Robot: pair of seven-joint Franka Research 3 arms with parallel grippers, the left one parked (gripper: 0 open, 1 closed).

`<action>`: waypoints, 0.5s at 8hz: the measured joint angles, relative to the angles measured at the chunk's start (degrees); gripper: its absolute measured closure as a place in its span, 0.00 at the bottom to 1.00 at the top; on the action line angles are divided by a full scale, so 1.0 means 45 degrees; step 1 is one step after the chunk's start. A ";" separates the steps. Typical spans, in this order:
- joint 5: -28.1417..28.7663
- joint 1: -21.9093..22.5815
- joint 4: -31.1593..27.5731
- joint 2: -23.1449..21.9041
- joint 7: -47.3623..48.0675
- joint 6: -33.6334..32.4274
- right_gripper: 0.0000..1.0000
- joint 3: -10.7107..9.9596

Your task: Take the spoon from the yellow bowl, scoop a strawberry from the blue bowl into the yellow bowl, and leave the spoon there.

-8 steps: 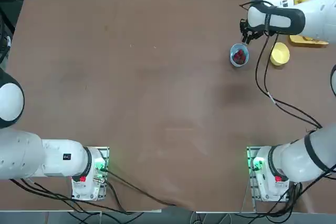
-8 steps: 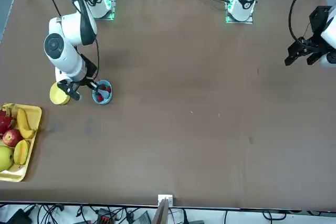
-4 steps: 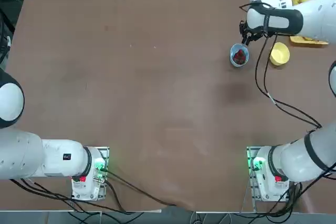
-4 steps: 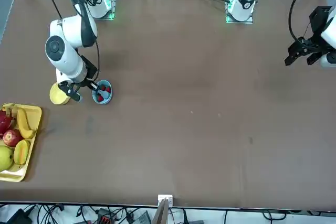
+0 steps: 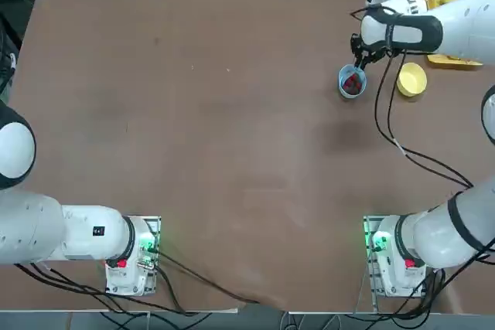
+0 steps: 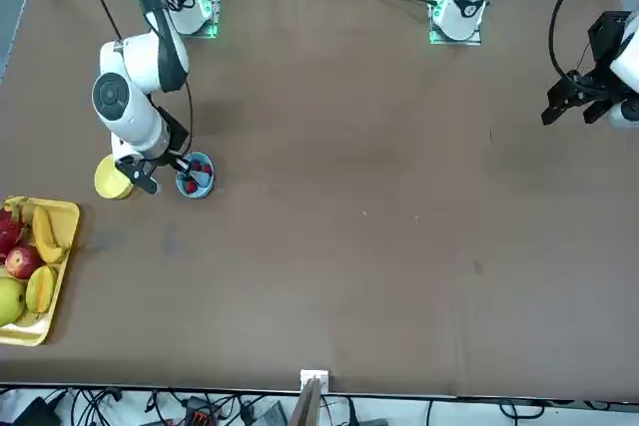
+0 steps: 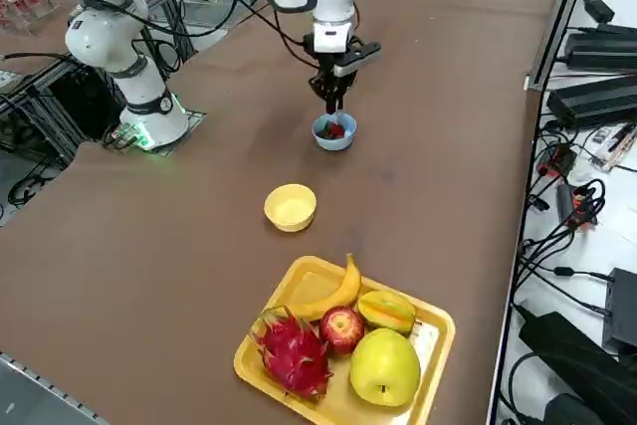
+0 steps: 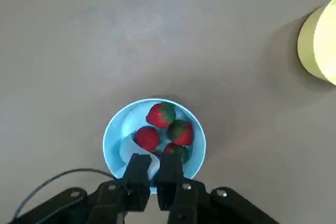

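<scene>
Overhead, right gripper [image 8: 155, 174] pinches spoon [image 8: 127, 148], its bowl under a strawberry [image 8: 147, 138]; yellow bowl [image 5: 411, 79] waits at three o'clock.

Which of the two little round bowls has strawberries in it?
The light-blue bowl, directly below the right gripper; the round yellow bowl has none.

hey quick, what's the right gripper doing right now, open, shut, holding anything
Right gripper: shut on the spoon, at the blue bowl, with the spoon's head among the strawberries.
</scene>
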 joint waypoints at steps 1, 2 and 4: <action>-0.0315 0.0077 0.0010 -0.0002 0.0000 -0.0111 0.89 0.0024; -0.0558 0.0125 0.0034 -0.0002 0.0000 -0.0248 0.89 0.0040; -0.1171 0.0287 0.0077 0.0000 0.0019 -0.0421 0.89 0.0060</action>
